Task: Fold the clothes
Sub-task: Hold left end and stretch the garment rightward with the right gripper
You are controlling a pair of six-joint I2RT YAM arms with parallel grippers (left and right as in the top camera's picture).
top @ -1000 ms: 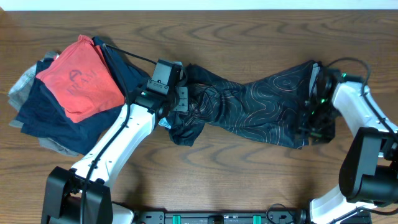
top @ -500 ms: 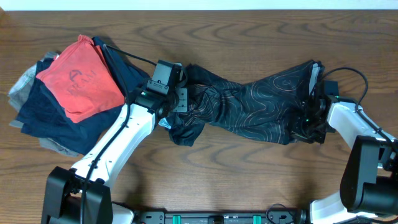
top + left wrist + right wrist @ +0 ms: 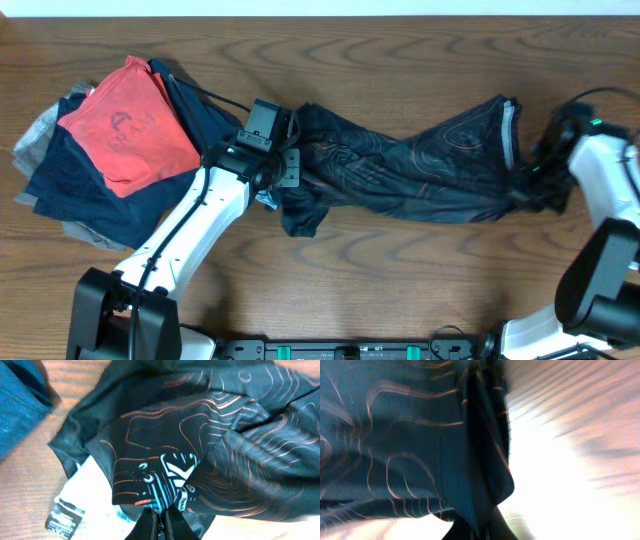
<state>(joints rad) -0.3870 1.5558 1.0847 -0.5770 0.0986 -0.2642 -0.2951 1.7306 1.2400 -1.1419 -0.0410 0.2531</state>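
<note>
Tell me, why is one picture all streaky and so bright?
Right wrist view: motion-smeared, the jersey streaky and the table washed out white by glare. Left wrist view: the jersey sharp, its lines clear. Overhead view: evenly lit, crisp except for the blurred right arm.

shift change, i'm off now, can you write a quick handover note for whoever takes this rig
Left gripper: shut on the jersey at its end nearest the clothes pile.
Right gripper: shut on the jersey's opposite edge.
The jersey is stretched between both grippers across the table, bunched and creased.
Red-orange shirt and navy garments are heaped at the left.
Done: both ends gripped.
Left: spread it flat, then fold it; no fold yet.
</note>
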